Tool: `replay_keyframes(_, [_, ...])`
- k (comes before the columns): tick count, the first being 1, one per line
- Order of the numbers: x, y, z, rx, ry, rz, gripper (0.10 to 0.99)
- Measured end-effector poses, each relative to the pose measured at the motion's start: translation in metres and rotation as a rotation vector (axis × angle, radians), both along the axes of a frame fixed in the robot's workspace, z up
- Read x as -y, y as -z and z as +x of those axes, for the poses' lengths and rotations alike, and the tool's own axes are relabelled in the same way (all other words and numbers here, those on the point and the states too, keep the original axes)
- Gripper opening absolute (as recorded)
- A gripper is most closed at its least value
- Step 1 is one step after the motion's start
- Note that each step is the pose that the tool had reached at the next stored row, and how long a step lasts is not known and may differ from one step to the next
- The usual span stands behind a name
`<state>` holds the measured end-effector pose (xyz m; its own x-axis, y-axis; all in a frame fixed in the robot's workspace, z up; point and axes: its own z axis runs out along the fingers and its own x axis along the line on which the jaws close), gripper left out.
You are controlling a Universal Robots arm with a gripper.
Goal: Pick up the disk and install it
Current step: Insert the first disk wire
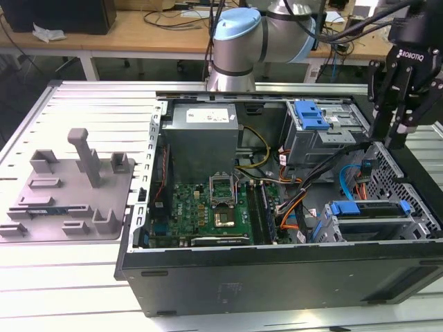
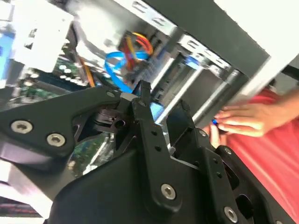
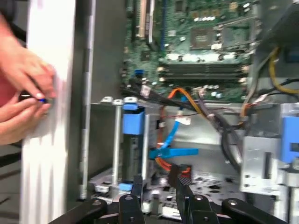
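1. Black robot hand point(image 1: 396, 142), upper right of the exterior view: partly open, holding nothing.
2. Silver-grey metal disk with blue rail point(image 1: 368, 209) sits in the lower-right drive cage point(image 1: 426, 220), below the hand, long axis left-right.

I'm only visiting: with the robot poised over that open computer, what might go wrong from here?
1. A person's hands are at the table's edge, some way from the robot's hand. A long sideways move might strike or pinch them.
2. A loose blue cable and an orange cable lie in the bay in front of the robot's hand. If it goes deeper there, it could snag or tug them.
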<state>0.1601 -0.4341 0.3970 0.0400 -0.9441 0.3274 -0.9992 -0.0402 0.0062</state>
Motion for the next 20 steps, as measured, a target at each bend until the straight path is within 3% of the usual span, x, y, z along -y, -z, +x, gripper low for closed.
replay_keyframes(1, [-0.0002, 0.0001, 0.0000, 0.0283, 0.017, -0.019, 0.416])
replay_keyframes(3, [-0.0002, 0.0016, -0.0001, 0.0404, 0.053, -0.023, 0.416])
replay_keyframes(6, [-0.0010, 0.0029, -0.0001, 0.0528, 0.062, -0.030, 0.416])
replay_keyframes(7, [-0.0014, 0.0031, -0.0001, 0.0612, 0.066, -0.032, 0.416])
replay_keyframes(9, [-0.0019, 0.0034, 0.0000, 0.0716, 0.076, -0.033, 0.416])
replay_keyframes(12, [-0.0019, 0.0037, 0.0000, 0.0739, 0.114, -0.034, 0.416])
replay_keyframes(13, [-0.0019, 0.0048, 0.0000, 0.0735, 0.157, -0.035, 0.416])
replay_keyframes(16, [-0.0021, 0.0068, 0.0000, 0.0729, 0.201, -0.037, 0.416])
replay_keyframes(17, [-0.0044, 0.0083, 0.0000, 0.0736, 0.205, -0.041, 0.416])
replay_keyframes(20, [-0.0173, 0.0098, 0.0000, 0.0773, 0.203, -0.080, 0.416])
